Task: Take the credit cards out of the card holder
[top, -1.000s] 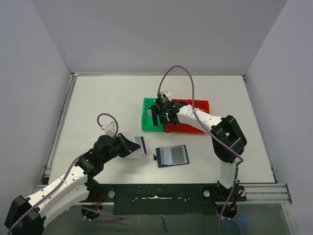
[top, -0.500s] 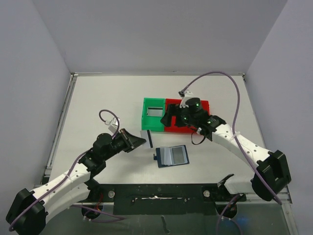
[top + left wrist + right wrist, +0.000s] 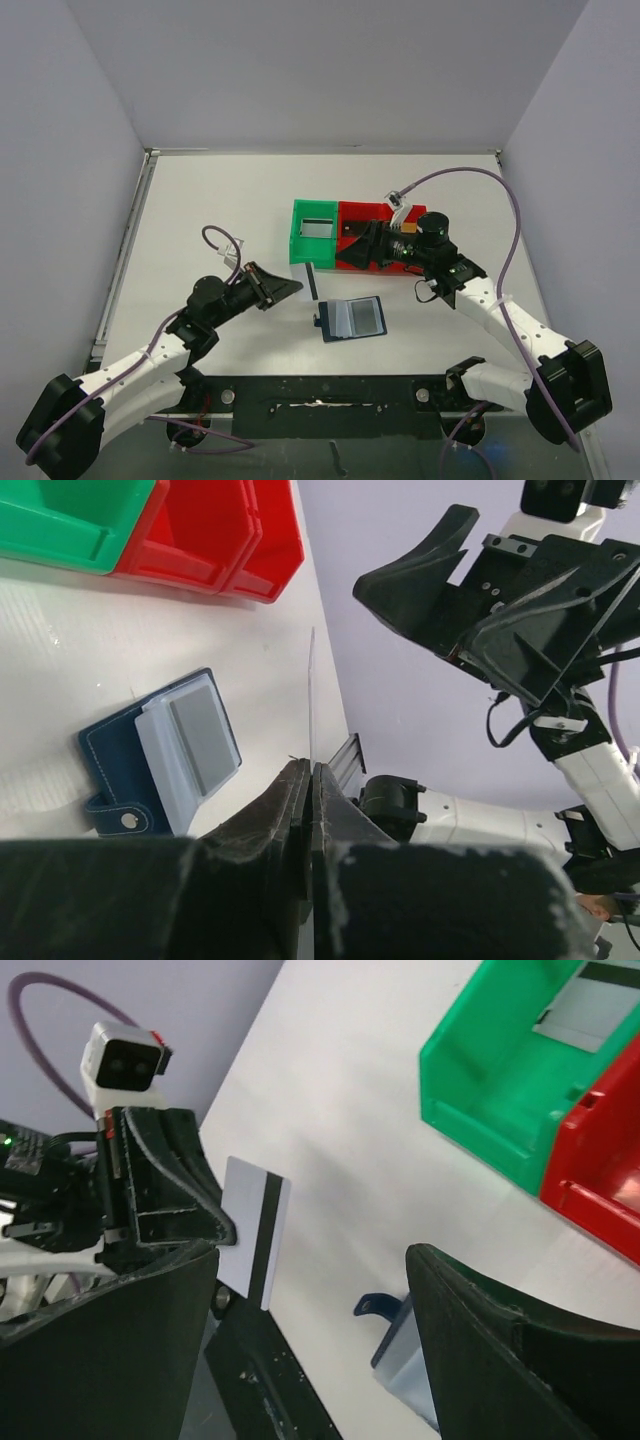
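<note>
Left tool (image 3: pixel 297 286) clamped on striped card (image 3: pixel 308 281), has carried it right toward trays. Right tool (image 3: pixel 350 247), jaws wide, has swung off green tray (image 3: pixel 297 245), dropped card (image 3: pixel 316 229) inside; handover likely. Card holder (image 3: pixel 352 318) lies open on tabletop (image 3: pixel 220 210), grey card (image 3: pixel 367 316) apparently still pocketed. Green tray wall near card's path.

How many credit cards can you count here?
3: a striped card pinched in the left hand, a second card in the green tray, a grey card in the card holder. The red tray may hide more.

no legible text or markings
</note>
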### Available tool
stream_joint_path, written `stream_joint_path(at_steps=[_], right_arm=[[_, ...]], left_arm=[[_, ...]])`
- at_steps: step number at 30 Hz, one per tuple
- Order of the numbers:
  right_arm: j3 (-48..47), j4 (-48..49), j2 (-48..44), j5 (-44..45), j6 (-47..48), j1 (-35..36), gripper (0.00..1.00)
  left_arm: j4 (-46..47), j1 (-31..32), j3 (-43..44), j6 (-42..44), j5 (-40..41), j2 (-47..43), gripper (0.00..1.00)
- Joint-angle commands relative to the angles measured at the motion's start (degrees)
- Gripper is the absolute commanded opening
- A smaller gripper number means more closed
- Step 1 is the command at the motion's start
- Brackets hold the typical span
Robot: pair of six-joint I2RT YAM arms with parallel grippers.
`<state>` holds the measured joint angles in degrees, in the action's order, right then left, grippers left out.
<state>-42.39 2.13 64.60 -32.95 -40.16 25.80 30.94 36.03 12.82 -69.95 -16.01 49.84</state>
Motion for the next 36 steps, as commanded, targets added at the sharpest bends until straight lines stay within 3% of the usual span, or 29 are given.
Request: stream_joint_path(at_steps=[1, 9, 16, 24, 36], right_arm=[[1.30, 9.22, -0.02, -9.05, -4.59, -0.30, 0.76], [0.08, 9.00, 2.72, -14.40, -5.20, 0.50, 0.63], [-1.37, 10.52, 6.65, -18.68, -6.44, 1.23, 0.59], [-1.74, 18.84, 10.61, -22.72, -11.01, 5.44, 0.52], [-0.62, 26.49, 13.36, -25.60, -15.61, 5.31, 0.37]], left_arm=[[6.81, -0.27, 1.40, -1.21, -1.96, -0.12, 0.00], [9.76, -0.34, 0.47, -2.95, -1.13, -0.13, 0.00], [15.17, -0.20, -1.38, -5.48, -1.13, 0.95, 0.00], [14.59, -0.10, -0.95, -5.09, -0.86, 1.07, 0.00], [18.12, -0.10, -1.22, -5.74, -3.52, 1.54, 0.00]])
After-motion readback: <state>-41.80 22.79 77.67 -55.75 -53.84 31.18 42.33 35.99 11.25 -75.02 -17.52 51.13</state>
